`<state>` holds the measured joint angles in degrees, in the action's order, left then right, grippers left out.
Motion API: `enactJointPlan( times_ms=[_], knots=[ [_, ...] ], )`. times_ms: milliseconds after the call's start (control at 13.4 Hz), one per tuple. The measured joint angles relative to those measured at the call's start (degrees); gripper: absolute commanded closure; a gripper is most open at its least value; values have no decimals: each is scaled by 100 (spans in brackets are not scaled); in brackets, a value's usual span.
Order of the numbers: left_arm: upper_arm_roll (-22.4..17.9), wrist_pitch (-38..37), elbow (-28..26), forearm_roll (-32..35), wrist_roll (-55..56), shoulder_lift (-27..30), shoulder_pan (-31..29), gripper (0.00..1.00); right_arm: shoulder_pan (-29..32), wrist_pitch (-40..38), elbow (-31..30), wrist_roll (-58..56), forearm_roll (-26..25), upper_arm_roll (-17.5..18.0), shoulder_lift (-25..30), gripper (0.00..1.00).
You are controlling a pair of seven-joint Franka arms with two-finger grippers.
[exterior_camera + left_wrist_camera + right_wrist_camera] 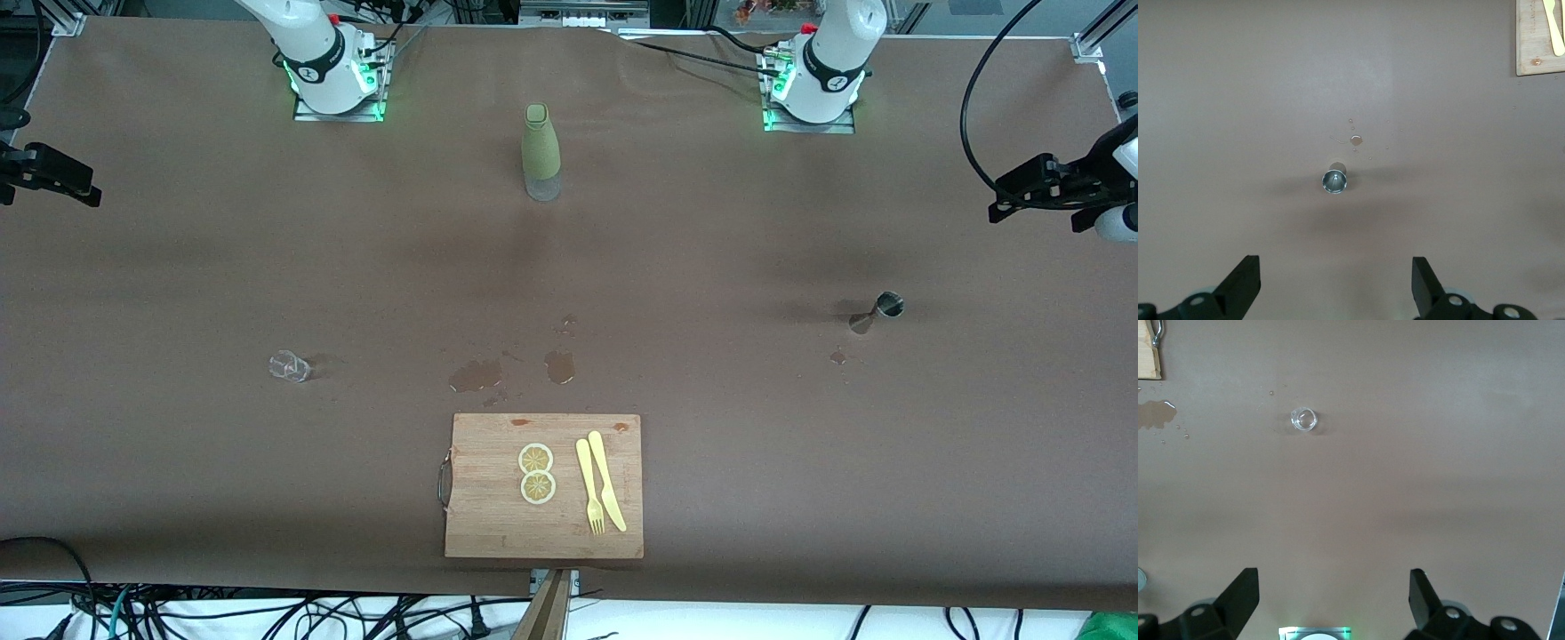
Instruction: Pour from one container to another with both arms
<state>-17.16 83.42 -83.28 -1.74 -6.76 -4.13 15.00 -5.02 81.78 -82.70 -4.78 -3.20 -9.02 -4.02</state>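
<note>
The steel jigger (878,311) stands upright on the brown table toward the left arm's end; the left wrist view looks straight down into its mouth (1334,181). The tiny clear glass cup (289,365) stands toward the right arm's end and shows in the right wrist view (1303,419). My left gripper (1003,203) hangs high over the table's edge at its own end, open and empty (1336,267). Over the other end my right gripper (84,188) also hangs high, open with nothing between its fingers (1333,580).
A tall olive-green bottle (540,153) stands mid-table between the arm bases. A wooden cutting board (484,520) with lemon slices, a yellow fork and a knife lies near the front edge. Wet spills (476,375) lie just above it, a small drop (837,357) by the jigger.
</note>
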Motion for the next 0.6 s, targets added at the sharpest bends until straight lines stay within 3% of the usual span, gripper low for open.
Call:
enactJointPlan(
  times_ms=[598],
  knots=[
    [0, 2, 0, 0, 0, 0, -1, 0, 31, 0, 0, 13, 0, -54, -1, 0]
  ],
)
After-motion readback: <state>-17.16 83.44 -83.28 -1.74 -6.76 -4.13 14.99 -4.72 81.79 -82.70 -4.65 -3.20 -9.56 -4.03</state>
